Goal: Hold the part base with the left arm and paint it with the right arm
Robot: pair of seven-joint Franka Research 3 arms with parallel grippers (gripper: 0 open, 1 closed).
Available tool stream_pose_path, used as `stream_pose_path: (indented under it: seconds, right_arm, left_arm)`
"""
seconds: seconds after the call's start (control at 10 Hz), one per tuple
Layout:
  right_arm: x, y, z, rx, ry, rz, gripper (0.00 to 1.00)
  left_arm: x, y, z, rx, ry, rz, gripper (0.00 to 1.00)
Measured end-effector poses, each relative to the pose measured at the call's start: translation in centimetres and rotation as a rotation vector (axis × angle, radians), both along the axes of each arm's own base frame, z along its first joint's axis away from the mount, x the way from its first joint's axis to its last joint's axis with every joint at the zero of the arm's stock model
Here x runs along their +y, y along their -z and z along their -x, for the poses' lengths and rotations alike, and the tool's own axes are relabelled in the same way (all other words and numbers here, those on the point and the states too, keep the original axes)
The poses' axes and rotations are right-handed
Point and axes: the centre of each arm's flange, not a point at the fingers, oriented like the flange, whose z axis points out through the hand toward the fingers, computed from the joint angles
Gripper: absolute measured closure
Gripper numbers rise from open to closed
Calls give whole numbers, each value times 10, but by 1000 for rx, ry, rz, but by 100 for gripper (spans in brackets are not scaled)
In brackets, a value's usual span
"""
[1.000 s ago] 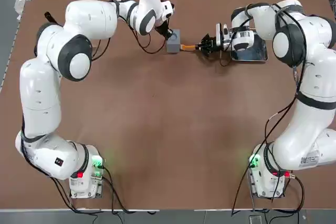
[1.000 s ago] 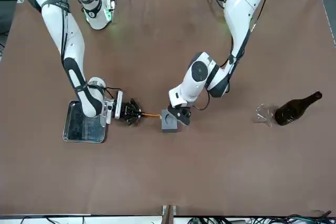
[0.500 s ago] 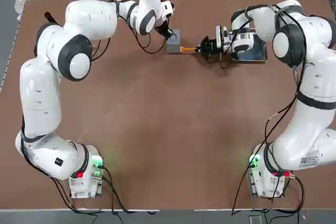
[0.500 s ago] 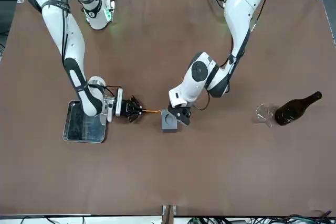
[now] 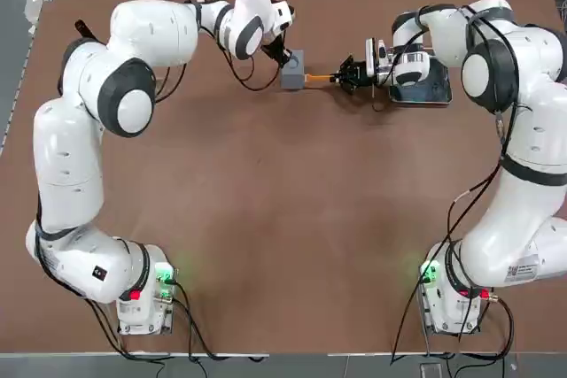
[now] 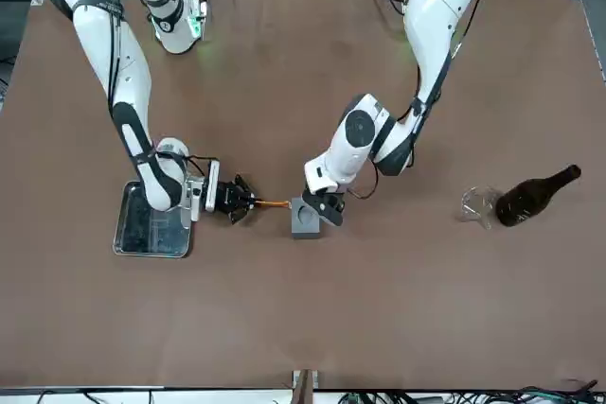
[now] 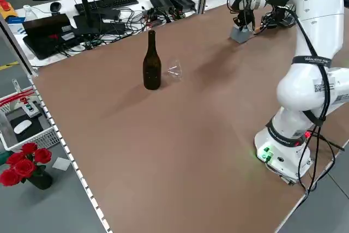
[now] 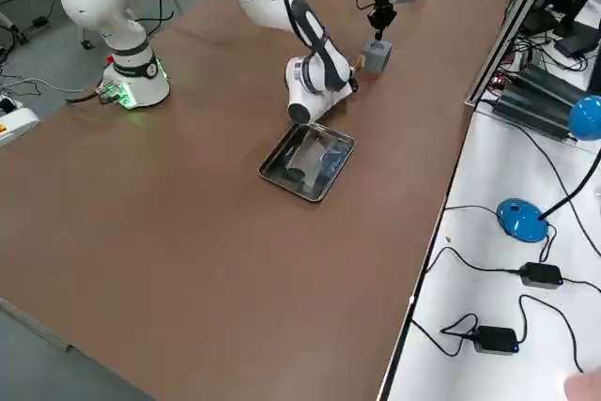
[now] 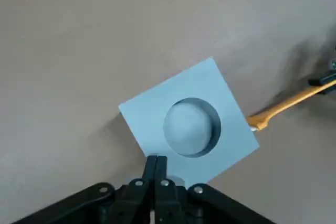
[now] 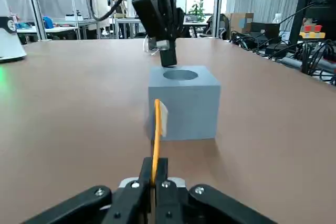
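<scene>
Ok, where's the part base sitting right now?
In the top view the part base sits far from the bases, about midway across, between the left gripper and the brush.

I see only a small change. My right gripper (image 5: 344, 77), closed on the orange brush (image 5: 320, 79), now sits a little farther from me than half a second ago, when it had dipped a bit nearer. The brush tip slides the same small way across the right side of the part base (image 5: 292, 70). The wrist above the tray (image 5: 438, 93) shifts with it.
</scene>
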Motion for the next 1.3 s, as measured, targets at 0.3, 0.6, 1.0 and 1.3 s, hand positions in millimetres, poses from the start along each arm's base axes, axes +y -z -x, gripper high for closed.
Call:
stream_pose_path:
  seconds: [0.3,0.6,1.0,1.3]
  right_arm:
    - [-2,-8,-15,-18,26,17,96]
    - [-2,-15,-25,-26,43,30,96]
    - [0,-30,-45,-35,80,47,96]
    - [2,-41,-57,-37,108,49,96]
  left_arm:
    - [0,0,0,0,0,0,99]
    - [0,0,0,0,0,0,99]
    - [0,0,0,0,0,0,99]
    - [0,0,0,0,0,0,99]
